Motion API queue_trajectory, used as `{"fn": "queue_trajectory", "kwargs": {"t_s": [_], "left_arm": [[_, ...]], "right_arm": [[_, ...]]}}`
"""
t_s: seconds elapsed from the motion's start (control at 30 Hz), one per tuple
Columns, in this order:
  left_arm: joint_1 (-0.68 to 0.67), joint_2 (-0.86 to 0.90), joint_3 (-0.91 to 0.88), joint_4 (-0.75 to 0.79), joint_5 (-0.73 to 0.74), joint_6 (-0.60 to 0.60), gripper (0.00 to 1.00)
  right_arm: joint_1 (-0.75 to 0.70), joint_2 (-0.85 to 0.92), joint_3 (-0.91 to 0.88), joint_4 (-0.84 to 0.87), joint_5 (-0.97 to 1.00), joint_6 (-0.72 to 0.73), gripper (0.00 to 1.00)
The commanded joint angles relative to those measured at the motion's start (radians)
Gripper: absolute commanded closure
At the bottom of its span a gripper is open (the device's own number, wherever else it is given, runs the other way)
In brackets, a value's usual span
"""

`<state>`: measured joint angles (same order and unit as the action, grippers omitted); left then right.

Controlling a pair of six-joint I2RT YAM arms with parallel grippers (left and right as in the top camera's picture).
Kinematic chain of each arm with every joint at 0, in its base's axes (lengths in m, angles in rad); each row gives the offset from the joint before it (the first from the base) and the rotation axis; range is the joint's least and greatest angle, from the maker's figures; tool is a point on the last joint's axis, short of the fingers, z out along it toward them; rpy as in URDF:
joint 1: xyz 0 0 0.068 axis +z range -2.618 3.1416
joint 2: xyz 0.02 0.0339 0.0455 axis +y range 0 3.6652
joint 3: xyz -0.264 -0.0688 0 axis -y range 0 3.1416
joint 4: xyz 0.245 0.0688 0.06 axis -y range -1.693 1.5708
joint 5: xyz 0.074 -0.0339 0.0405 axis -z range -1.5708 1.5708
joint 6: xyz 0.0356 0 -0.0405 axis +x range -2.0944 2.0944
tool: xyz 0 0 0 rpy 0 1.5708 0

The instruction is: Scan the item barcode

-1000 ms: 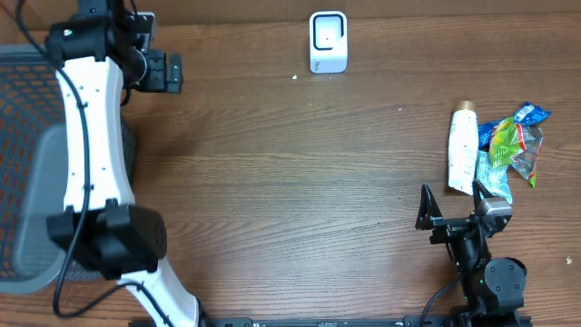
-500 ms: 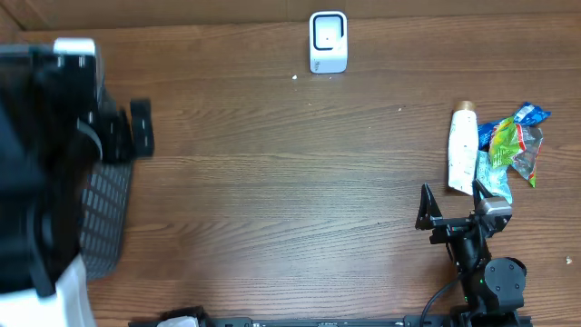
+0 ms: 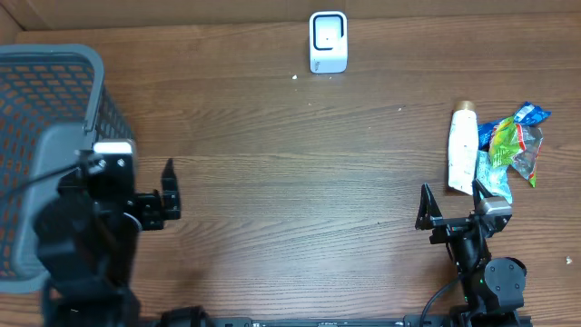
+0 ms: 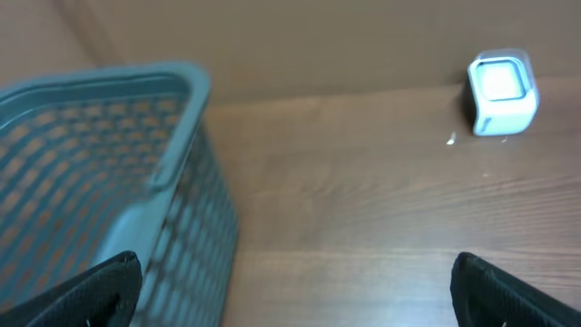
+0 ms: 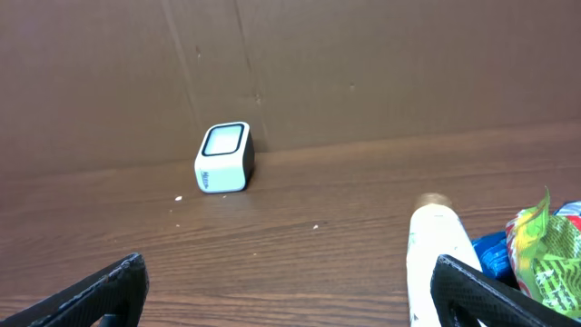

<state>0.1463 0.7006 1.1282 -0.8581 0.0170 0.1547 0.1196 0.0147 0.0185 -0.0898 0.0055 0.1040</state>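
Pulls left gripper (image 3: 170,193) from far-left over basket (image 3: 95,82) to near left of desk (image 3: 290,182), open, empty; leaves right gripper (image 3: 451,193) open just short of white bottle (image 3: 464,148) and snack packets (image 3: 516,141) at right, pointing to a rest for the left gripper at the near left edge next.

A grey mesh basket (image 3: 45,91) sits at the left end of the wooden worktop (image 3: 290,182). Brown cardboard wall (image 5: 363,64) behind, tiny white speck (image 3: 294,77) near it.
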Motion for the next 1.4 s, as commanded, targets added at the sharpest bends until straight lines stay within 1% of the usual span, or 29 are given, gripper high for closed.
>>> {"fn": "queue_trajectory", "kwargs": {"t_s": [0.0, 0.17, 0.27, 0.43, 0.53, 0.63, 0.77, 0.83, 0.93, 1.03, 1.13, 1.37], "left_arm": [[0.006, -0.137, -0.257, 0.189, 0.133, 0.033, 0.00], [0.003, -0.325, -0.568, 0.507, 0.130, 0.033, 0.00], [0.004, -0.420, -0.693, 0.623, 0.094, 0.033, 0.00], [0.004, -0.581, -0.861, 0.716, 0.027, 0.034, 0.00], [0.004, -0.660, -0.943, 0.749, 0.024, 0.036, 0.00], [0.004, -0.698, -1.007, 0.782, 0.024, 0.048, 0.00], [0.003, -0.697, -1.096, 0.864, 0.024, 0.066, 0.00], [0.003, -0.697, -1.123, 0.866, 0.025, 0.074, 0.00], [0.001, -0.697, -1.123, 0.780, 0.027, 0.079, 0.00], [0.001, -0.697, -1.123, 0.782, 0.034, 0.052, 0.00], [0.001, -0.697, -1.123, 0.784, 0.034, -0.002, 0.00], [0.002, -0.697, -1.123, 0.784, 0.031, -0.002, 0.00]], "right_arm": [[0.006, -0.012, -0.010, 0.006, 0.000, -0.004, 0.00], [0.006, -0.012, -0.010, 0.006, 0.000, -0.004, 0.00], [0.005, -0.012, -0.010, 0.006, 0.000, -0.004, 0.00], [0.006, -0.012, -0.010, 0.006, 0.000, -0.004, 0.00], [0.006, -0.012, -0.010, 0.006, 0.000, -0.004, 0.00], [0.006, -0.012, -0.010, 0.006, 0.000, -0.004, 0.00], [0.006, -0.012, -0.010, 0.006, 0.000, -0.004, 0.00], [0.006, -0.012, -0.010, 0.006, 0.000, -0.004, 0.00], [0.006, -0.012, -0.010, 0.006, 0.000, -0.004, 0.00], [0.006, -0.012, -0.010, 0.006, 0.000, -0.004, 0.00], [0.006, -0.012, -0.010, 0.006, 0.000, -0.004, 0.00], [0.006, -0.012, -0.010, 0.006, 0.000, -0.004, 0.00]]}}
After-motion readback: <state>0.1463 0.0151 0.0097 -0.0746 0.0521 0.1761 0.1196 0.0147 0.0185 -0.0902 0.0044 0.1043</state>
